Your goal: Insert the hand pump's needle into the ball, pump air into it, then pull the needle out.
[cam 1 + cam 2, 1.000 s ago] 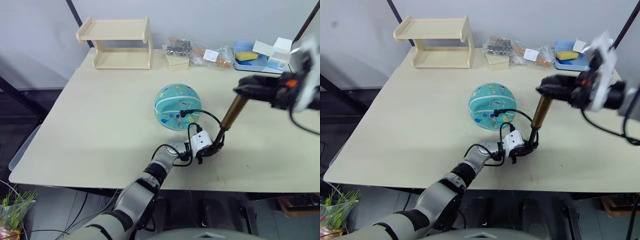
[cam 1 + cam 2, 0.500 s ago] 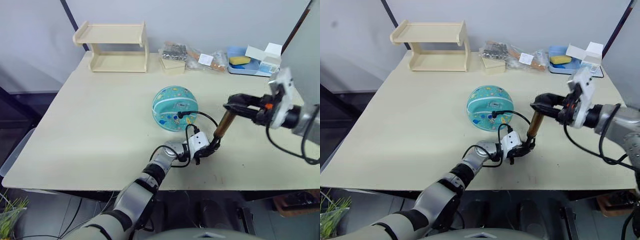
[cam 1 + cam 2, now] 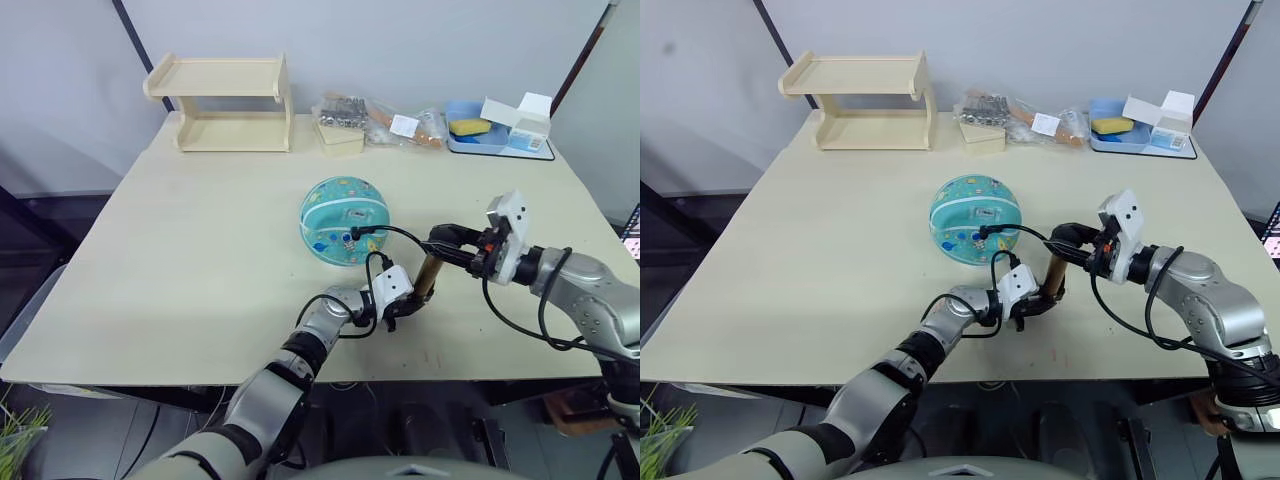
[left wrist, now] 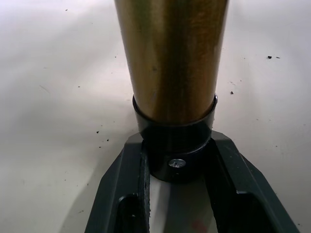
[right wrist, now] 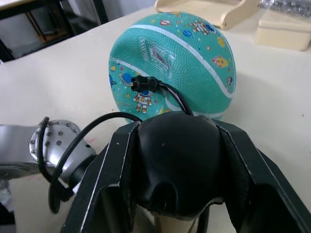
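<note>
While the table [image 3: 180,250] carries most things in sight, the largest of the task's things on it is the ball [image 3: 344,219], a teal sphere with cartoon prints and pale bands, resting near the middle of the top. A black hose [image 3: 400,233] arcs from a fitting on the ball's near side across to the hand pump [image 3: 428,277], which stands tilted just beside the ball toward the robot's right. The needle at the hose's tip cannot be made out; the black fitting [image 5: 144,84] sits against the rubber beside an astronaut print.

The right tool [image 5: 175,160] is pinched on the pump's black handle, one finger on each side of it, with the forearm reaching in low over the table from the right, roughly level. The left tool [image 4: 177,167] clamps the black cap at the pump's lower end, its two fingers [image 4: 124,194] pressed against either side of the collar just above the table; that arm stretches forward from the near edge, wrist close to the surface.

At the far edge stand a wooden shelf [image 3: 220,100], a clear bag of small parts [image 3: 350,102], a blue tray [image 3: 470,135] holding a yellow sponge, and a white box [image 3: 518,110]. A pale sticker on the ball [image 5: 158,54] is too blurred to read.
</note>
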Controlling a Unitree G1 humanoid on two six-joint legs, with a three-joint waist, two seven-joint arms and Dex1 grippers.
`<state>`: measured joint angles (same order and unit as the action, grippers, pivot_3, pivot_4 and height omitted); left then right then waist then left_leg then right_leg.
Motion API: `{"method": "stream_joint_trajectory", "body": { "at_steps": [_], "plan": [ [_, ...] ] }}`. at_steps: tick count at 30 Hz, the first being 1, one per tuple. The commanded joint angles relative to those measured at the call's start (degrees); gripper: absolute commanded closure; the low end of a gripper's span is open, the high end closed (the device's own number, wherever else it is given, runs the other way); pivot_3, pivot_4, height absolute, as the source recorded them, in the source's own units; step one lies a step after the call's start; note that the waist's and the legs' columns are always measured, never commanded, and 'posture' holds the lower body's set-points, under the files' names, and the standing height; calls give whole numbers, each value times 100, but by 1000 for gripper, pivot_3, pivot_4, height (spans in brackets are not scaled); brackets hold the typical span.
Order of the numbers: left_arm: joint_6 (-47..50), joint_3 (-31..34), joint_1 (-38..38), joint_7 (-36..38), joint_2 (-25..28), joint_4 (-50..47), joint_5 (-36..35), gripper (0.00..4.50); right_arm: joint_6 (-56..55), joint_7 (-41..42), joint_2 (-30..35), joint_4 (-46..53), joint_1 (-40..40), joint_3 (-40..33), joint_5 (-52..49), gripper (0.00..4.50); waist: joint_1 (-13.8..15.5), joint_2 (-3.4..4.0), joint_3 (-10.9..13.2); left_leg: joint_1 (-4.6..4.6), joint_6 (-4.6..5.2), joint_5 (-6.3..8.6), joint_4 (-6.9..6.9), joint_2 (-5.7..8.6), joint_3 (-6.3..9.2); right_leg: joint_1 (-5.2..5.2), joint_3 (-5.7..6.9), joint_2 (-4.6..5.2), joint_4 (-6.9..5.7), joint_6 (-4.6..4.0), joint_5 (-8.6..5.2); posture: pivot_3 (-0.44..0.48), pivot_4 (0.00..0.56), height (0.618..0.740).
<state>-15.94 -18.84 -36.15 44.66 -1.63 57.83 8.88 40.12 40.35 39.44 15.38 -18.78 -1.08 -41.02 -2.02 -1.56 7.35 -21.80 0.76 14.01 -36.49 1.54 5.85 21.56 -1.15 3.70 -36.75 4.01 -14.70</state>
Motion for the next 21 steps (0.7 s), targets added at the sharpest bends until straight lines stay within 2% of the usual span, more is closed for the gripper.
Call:
{"method": "stream_joint_trajectory", "body": {
  "at_steps": [1,3,5,11,15,21],
  "plan": [
    [218,-229,279,158,43,427,247,3459,525,-156,316,707,-529,-826,-756,2829,9,22,24,-3,0,0,-2,3,-1,2,-1,3,0,0,0,0,150,740],
    [211,-224,272,173,32,446,251,3459,910,-294,560,920,-910,-1204,-1277,2829,21,61,82,-14,1,0,-3,22,-6,10,-7,24,0,-21,13,0,150,740],
    [203,-225,268,190,17,467,259,3459,1381,-464,901,982,-1407,-1646,-2000,2829,30,56,105,-19,1,0,-4,34,-12,13,-12,35,2,-20,14,0,150,740],
    [202,-197,234,238,13,504,258,3459,2053,-950,1362,769,-2193,-2090,-3176,2829,98,26,141,-47,3,0,-7,37,-12,33,-8,41,9,-21,16,0,150,740],
    [200,-188,223,232,18,517,263,3459,1816,-882,1122,898,-1594,-1757,-2708,2829,106,6,142,-58,3,1,-11,36,-10,41,-5,40,10,-21,16,0,150,740],
    [194,-195,293,231,48,443,264,3459,808,-413,460,628,-206,-712,-1291,2829,52,-36,113,-32,8,5,-14,28,-17,20,-7,32,9,-17,15,0,150,740]
  ]
}}
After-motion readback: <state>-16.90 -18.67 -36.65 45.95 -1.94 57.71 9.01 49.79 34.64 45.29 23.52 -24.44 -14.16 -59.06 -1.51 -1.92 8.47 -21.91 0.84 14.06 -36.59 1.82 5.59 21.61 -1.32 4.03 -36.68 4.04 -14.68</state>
